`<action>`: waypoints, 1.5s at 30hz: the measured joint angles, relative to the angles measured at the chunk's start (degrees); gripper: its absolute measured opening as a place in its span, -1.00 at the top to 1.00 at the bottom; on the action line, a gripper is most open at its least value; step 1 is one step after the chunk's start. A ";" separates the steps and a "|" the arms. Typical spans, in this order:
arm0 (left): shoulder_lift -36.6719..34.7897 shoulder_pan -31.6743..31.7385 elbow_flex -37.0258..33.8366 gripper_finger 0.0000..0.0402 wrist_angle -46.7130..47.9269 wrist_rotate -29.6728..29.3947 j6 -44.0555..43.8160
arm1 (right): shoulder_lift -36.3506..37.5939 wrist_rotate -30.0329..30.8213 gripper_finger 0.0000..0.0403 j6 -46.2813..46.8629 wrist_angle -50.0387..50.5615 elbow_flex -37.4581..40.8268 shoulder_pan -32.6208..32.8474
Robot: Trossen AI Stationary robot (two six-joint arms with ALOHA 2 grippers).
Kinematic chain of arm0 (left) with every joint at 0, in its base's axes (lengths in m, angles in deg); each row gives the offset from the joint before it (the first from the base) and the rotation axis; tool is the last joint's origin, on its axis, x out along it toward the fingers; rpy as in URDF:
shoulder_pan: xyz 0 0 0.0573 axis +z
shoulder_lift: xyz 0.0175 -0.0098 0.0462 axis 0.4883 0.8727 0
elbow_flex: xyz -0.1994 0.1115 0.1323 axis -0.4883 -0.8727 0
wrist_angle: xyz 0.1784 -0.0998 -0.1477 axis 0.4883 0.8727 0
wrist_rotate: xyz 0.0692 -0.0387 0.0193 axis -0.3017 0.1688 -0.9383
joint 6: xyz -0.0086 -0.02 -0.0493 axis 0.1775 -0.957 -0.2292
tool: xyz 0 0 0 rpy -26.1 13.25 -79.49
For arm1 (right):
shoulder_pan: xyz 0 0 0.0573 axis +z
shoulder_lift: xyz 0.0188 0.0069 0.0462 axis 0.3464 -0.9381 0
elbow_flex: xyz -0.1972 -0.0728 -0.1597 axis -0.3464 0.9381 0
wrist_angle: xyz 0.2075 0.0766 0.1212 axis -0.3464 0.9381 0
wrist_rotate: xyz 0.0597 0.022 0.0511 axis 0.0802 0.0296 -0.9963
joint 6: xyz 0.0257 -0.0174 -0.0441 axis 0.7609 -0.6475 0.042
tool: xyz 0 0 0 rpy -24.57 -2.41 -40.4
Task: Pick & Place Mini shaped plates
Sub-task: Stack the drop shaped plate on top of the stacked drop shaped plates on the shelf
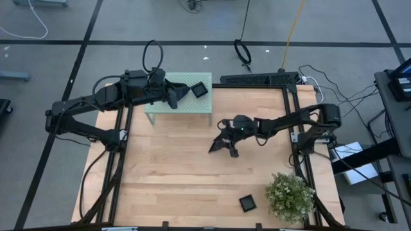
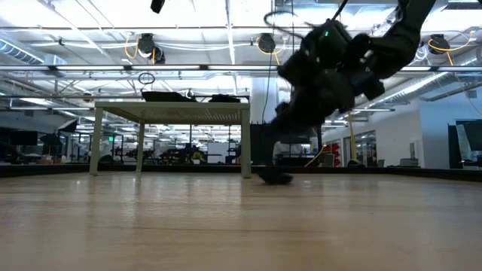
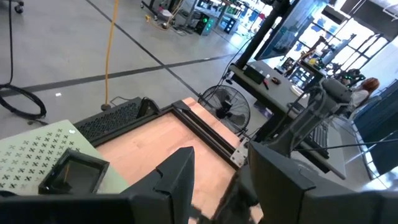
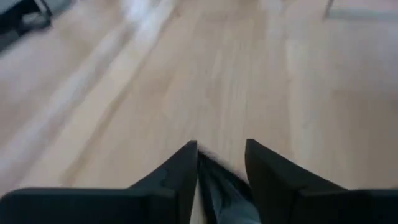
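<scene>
Right gripper point(image 1: 221, 147) sits mid-frame on the worktop point(image 1: 173, 173), fingers apart astride a small dark plate point(image 4: 219, 186). Left gripper point(image 1: 182, 94), spread, hovers by a square plate point(image 1: 201, 90) on the green platform point(image 1: 160, 109), upper centre. The plates look light, rigid, glossy and slippery; pinch across the raised rim.

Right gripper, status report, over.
Right gripper open, low over mid-table, small plate between fingers. Left gripper open, above green platform. Nothing blocking.

Green perforated platform point(image 1: 168, 106), potted plant point(image 1: 290, 196), floor fan point(image 3: 231, 110)
</scene>
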 joint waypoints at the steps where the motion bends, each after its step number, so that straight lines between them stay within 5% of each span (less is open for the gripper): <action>1: 0.02 -0.20 0.00 0.24 0.29 0.04 -0.45 | 1.41 0.73 0.35 0.29 0.35 0.00 -0.04; 9: 8.35 -5.16 -0.04 0.24 2.70 0.26 -5.76 | 14.71 8.23 0.28 0.14 9.79 0.00 -1.03; 26: 31.82 -12.27 -0.07 0.24 2.16 0.96 -2.43 | 45.12 22.11 0.29 -5.26 26.89 0.00 -6.99; 45: 48.42 -14.44 -0.04 0.24 -3.59 0.56 -2.27 | 65.79 22.52 0.30 -1.62 35.80 0.00 -7.02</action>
